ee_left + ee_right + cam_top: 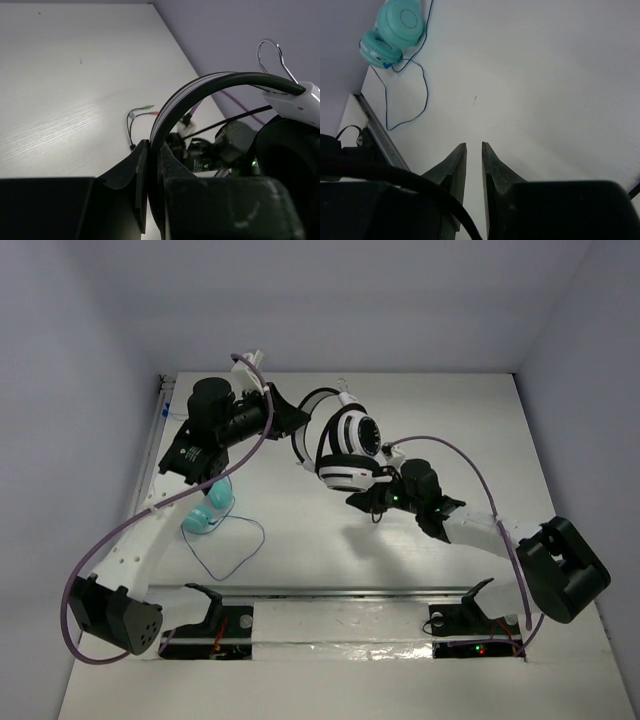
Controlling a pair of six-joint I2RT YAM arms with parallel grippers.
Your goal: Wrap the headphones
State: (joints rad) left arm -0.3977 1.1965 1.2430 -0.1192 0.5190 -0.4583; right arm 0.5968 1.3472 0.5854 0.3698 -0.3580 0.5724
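**Left claw clamping the headband, right claw slightly parted beside the earcups**

The left claw (150, 162) is closing fully on the headphones (350, 445), pinching the headband (210, 82) edge-on between its two fingers. From this grip the band is arching up and away to the right in the left wrist view. There it is ending at a white fitting, above which a thin wire loop (272, 52) is standing.

The headphones are hanging in the air above the surface (330, 570). Their two round earcups (345, 470) are stacked close together at the end away from the left claw. The earcups are not touching the surface.

A stretch of the thin black cable (131, 122) is hanging in the air by the right claw, with its plugs pointing right.

The right claw (474, 150) is hovering just beside the earcups, on their near side. Its jaws are standing a narrow slit apart and are gripping nothing, and bare surface is showing through the gap.

The teal object (395, 27) is lying near the left edge, well apart from the headphones. Its blue cord (422, 85) is looping loosely across the surface.

A purple cable (150, 515) is running along the left arm.
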